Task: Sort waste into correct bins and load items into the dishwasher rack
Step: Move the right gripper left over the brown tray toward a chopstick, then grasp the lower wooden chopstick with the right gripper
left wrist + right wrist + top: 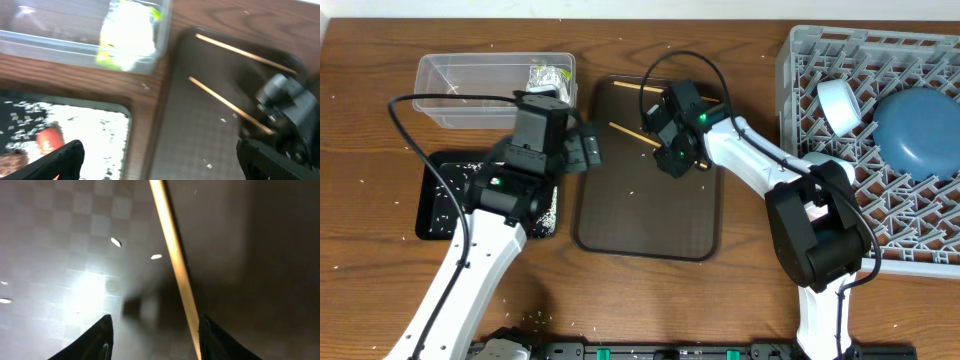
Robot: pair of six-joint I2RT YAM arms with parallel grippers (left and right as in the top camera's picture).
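Right wrist alone: chopstick inside the parted right pincer.

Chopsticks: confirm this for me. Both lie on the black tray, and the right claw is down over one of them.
Wrong on the tray. Both chopsticks lie on the brown serving tray, as the overhead view shows. The right claw is indeed down over one of them.
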